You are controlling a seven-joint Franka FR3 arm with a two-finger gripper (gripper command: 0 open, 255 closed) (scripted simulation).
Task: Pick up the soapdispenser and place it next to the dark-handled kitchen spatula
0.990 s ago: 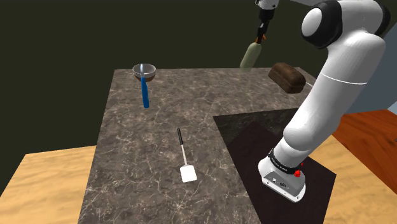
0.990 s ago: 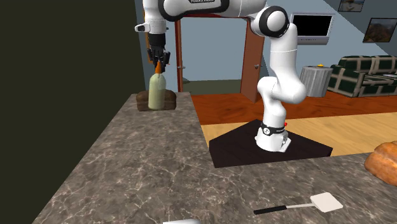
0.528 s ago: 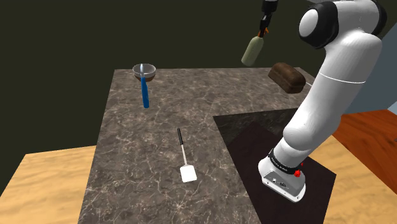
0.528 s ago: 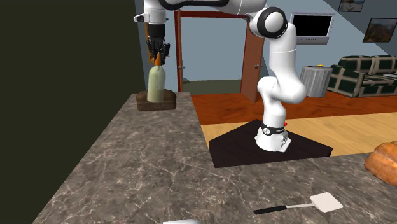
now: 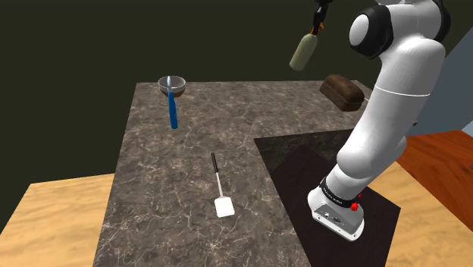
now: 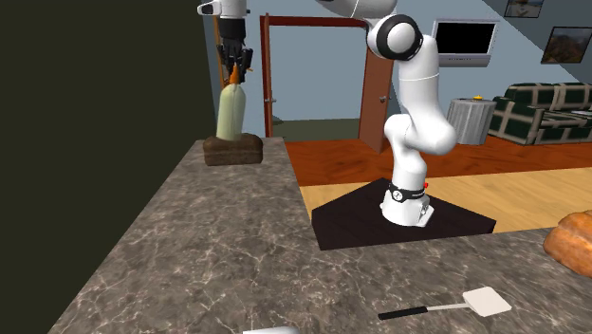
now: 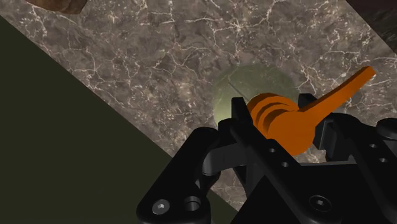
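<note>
The soap dispenser (image 5: 303, 51) is a pale olive bottle with an orange pump top (image 7: 289, 118). It hangs in the air above the far edge of the marble counter, tilted in the shoulder view. My gripper (image 6: 234, 64) is shut on its orange pump (image 6: 233, 74), with the bottle body (image 6: 231, 112) dangling below. The spatula (image 5: 220, 189) has a thin dark handle and a white blade. It lies flat near the counter's near side in the shoulder view, far from the bottle. Its white blade (image 6: 487, 302) sits low at the second exterior view's right.
A dark brown loaf (image 5: 343, 92) rests on the counter's far corner, beneath the bottle (image 6: 234, 150). A blue-handled metal strainer (image 5: 172, 95) lies at the far left of the shoulder view. The arm's stand (image 5: 337, 212) sits on a dark mat. Another loaf (image 6: 573, 242) lies at the second exterior view's right edge.
My gripper has risen with the soap dispenser held by its pump. The bottle now hangs higher above the brown loaf. Nothing else has moved.
</note>
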